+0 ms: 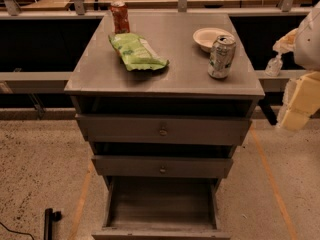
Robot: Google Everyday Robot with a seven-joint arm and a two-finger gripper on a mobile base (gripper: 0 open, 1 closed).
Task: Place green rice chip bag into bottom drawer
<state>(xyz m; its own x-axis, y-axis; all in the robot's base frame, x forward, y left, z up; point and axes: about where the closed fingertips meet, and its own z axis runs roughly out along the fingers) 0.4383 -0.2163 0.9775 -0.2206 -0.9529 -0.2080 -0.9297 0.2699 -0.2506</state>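
Note:
The green rice chip bag lies flat on the grey cabinet top, left of the middle, just in front of a red can. The bottom drawer is pulled out at the foot of the cabinet and shows a plain grey inside with nothing in it. My gripper hangs at the right edge of the view, beside the cabinet's right side and higher than its top. It is well apart from the bag and holds nothing that I can see.
A silver-green can stands at the right front of the top, and a white bowl sits behind it. The two upper drawers with round knobs stand slightly ajar. A rail runs behind the cabinet. A black object lies on the speckled floor at lower left.

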